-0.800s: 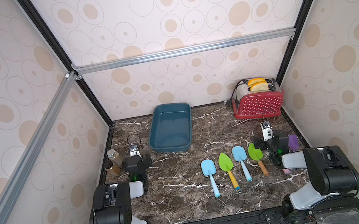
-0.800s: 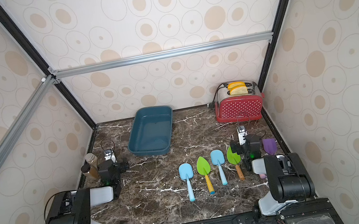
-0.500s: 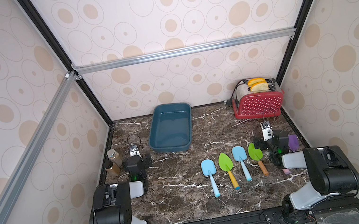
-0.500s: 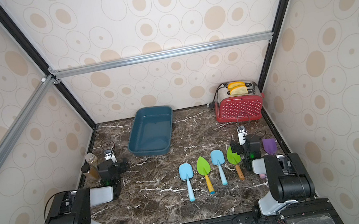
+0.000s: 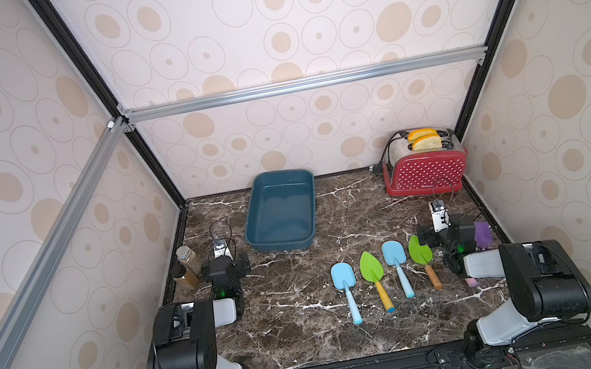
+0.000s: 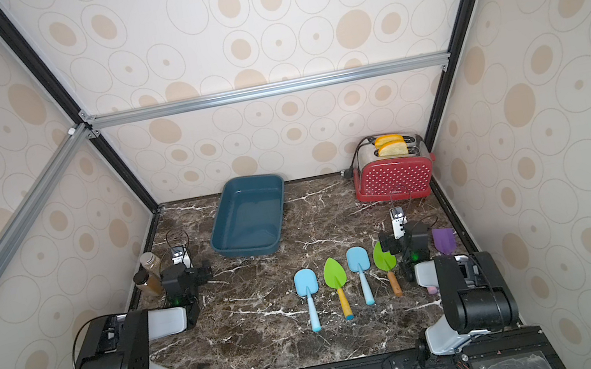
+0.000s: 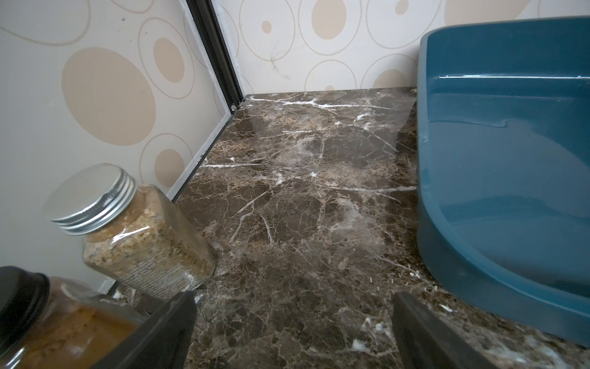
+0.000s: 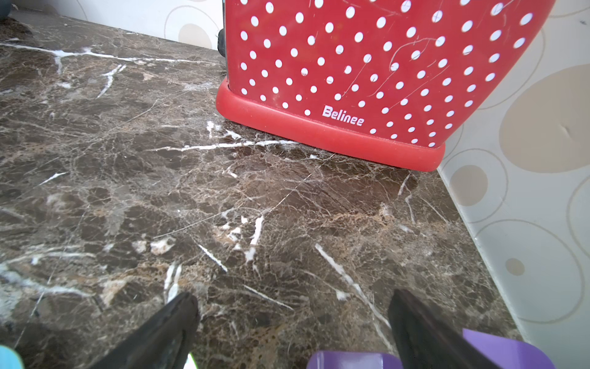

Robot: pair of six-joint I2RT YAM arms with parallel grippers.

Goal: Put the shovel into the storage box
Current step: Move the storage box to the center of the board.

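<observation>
- A dark teal-blue rectangular plastic storage box [image 5: 280, 244] with rounded corners sits at the back of the brown marble counter [image 5: 302, 328], left of centre and near the rear wall.
- Four plastic shovels lie side by side on the counter, well apart from the box, with their blades towards the rear wall. They are a light-blue shovel [image 5: 343, 278], a green shovel with yellow handle [image 5: 372, 268], a second light-blue shovel [image 5: 394, 253] and a green shovel with brown handle [image 5: 420, 252].
- A purple shovel [image 5: 482, 235] lies by the right wall, partly hidden behind the right arm.
- The left fingers [image 7: 162, 332] are spread wide and hold nothing, between a silver-lidded glass jar [image 7: 140, 236], a black-lidded jar [image 7: 48, 322] and the box.
- The right fingers [image 8: 166, 329] are likewise parted and empty, and face a red polka-dot toaster [image 8: 367, 73].
</observation>
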